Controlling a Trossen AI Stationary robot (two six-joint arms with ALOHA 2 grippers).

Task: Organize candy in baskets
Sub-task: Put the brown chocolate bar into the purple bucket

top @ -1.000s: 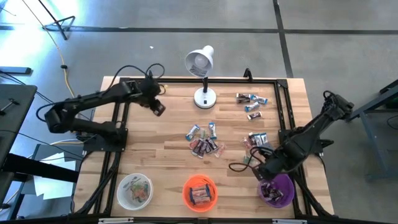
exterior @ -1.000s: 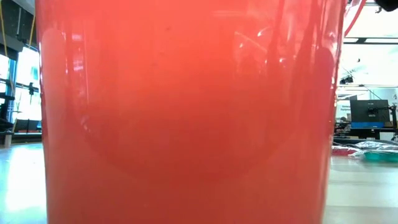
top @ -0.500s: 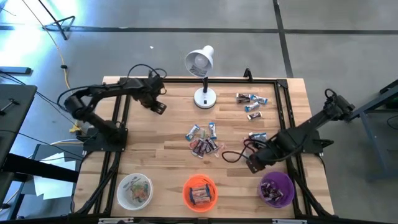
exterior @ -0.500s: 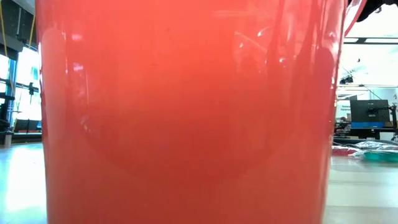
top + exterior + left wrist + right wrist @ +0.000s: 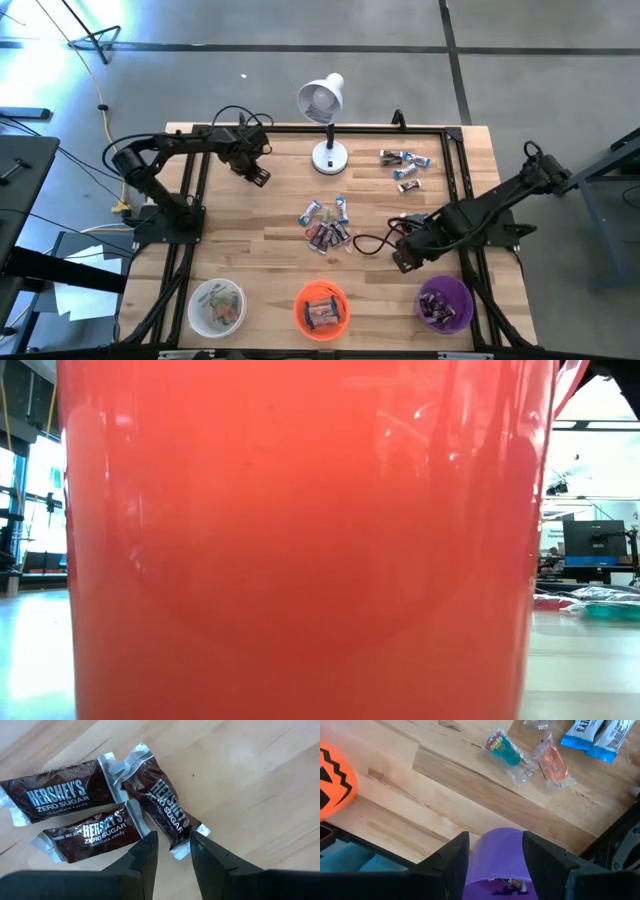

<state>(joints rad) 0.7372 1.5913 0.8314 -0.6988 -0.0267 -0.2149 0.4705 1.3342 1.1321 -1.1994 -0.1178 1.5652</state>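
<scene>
The right tool [image 5: 403, 262], fingers parted and empty, hangs just right of frame centre in the high view. The clear-wrapped green candy [image 5: 504, 745] and orange candy [image 5: 552, 765] lie straight ahead of it, long axes slanted, and the purple basket [image 5: 444, 304] sits lower right. The left tool [image 5: 172, 851], parted, straddles one Hershey's bar [image 5: 161, 805] on the table [image 5: 270, 215].

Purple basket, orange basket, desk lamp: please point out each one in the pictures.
purple basket [image 5: 461, 300]: high view, on its right rim.
orange basket [image 5: 300, 300]: high view, on its left rim.
desk lamp [image 5: 320, 98]: high view, on its white shade.
</scene>
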